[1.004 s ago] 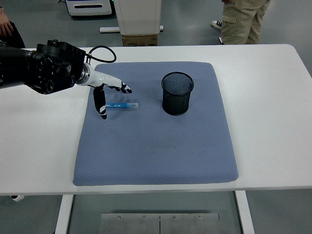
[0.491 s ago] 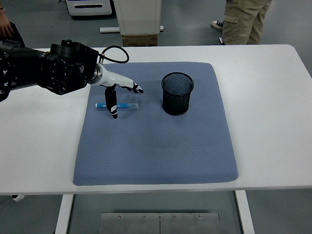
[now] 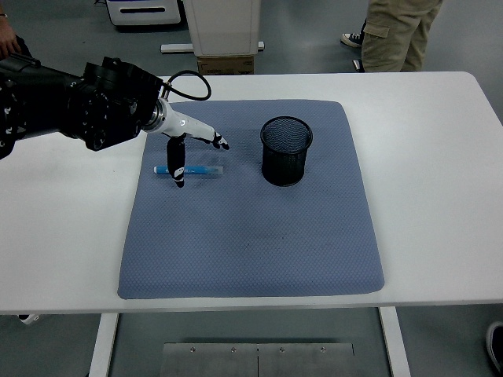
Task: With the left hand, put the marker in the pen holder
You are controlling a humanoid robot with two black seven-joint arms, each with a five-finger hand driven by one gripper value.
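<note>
The blue marker (image 3: 189, 170) lay flat on the blue mat (image 3: 251, 236), near the mat's far left corner, with its length running left to right. The left hand (image 3: 189, 145) hung right over the marker. Its fingers (image 3: 179, 166) were spread, with one dark finger pointing down across the marker and the others stretched toward the pen holder (image 3: 286, 149). The hand held nothing yet, and I could not tell if that finger touched the marker. A second before, the hand was farther left, over the marker's left end. Half a second before, it had slid to the right and sat above the middle of the marker, and since then it had hardly moved. The marker had not moved at all. I think this meant the hand had lined itself up and was about to close and pick the marker up. The black mesh pen holder stood upright on the mat, well to the right of the marker, and it looked empty. The mat lay on the white desk (image 3: 440, 157). A person's legs (image 3: 397, 35) showed at the top, behind the desk. The right arm was not in the picture
</note>
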